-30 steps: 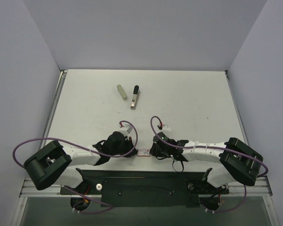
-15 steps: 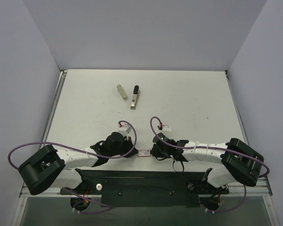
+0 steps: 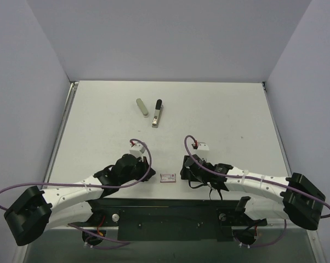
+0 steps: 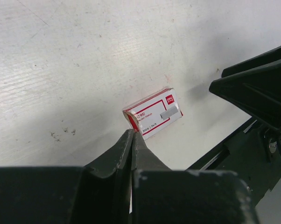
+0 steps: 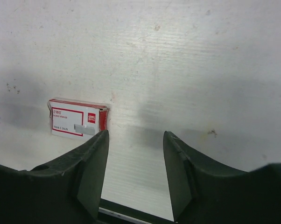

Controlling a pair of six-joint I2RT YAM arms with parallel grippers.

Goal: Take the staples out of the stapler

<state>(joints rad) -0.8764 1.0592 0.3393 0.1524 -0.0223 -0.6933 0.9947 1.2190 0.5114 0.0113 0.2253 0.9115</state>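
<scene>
The stapler (image 3: 157, 113), with a black top arm over a silvery base, lies closed on the far middle of the table, well away from both grippers. It is out of both wrist views. My left gripper (image 3: 147, 169) is shut and empty. In the left wrist view its tips (image 4: 132, 133) sit just short of a small red-and-white staple box (image 4: 153, 113). My right gripper (image 3: 183, 174) is open and empty. In the right wrist view it (image 5: 136, 135) is just right of the same box (image 5: 78, 119). The box (image 3: 168, 177) lies flat between the two grippers near the front edge.
An olive-grey rounded bar (image 3: 142, 107) lies just left of the stapler. The black base rail (image 3: 170, 205) runs along the table's near edge. Purple cables loop off both arms. Walls enclose the table (image 3: 225, 120) on the left, far and right sides.
Both grippers have drawn back from the staple box, left to the left and right to the right. The box now lies free between them. The stapler and bar have not moved.
</scene>
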